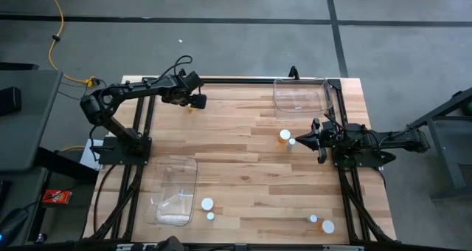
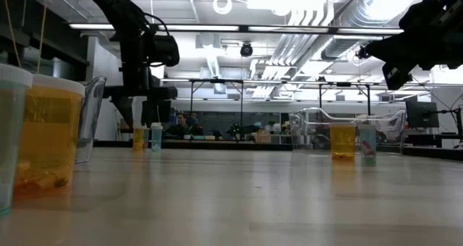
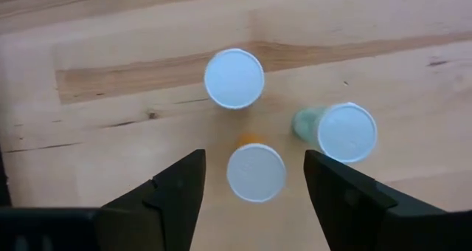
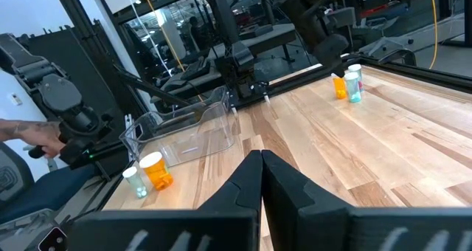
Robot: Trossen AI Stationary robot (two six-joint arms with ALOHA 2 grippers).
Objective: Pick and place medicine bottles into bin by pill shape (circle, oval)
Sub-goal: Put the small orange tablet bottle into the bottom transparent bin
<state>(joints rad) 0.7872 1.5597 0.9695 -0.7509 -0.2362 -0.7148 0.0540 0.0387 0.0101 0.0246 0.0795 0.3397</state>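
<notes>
Left gripper (image 3: 252,199) jaws apart astride lower-centre bottle (image 3: 255,172) — you risk clipping the teal bottle (image 3: 345,132) just right.

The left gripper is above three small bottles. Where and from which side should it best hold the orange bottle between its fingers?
Probably from straight above, on the round sides just under the white cap of the orange bottle. It stands upright between the open left gripper fingers. The teal bottle stands close by one finger, so descend carefully.
</notes>
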